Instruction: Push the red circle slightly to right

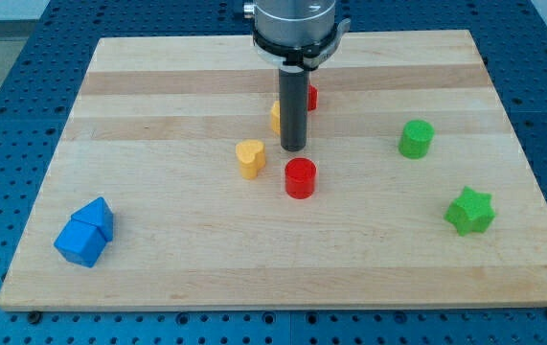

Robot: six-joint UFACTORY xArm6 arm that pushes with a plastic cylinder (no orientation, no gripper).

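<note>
Claw-wise there's nothing to open or grip, just my tip on the surface, just behind the red circle, right of the yellow heart. No readable writing.

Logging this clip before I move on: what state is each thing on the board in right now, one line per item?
my tip: down at the board, just above the red circle, not clearly touching.
red circle: upright, free.
yellow heart: upright, left of tip.
yellow block: partly hidden behind rod.
red block: mostly hidden.
green cylinder: upright.
green star: flat.
blue blocks: two, touching.
</note>
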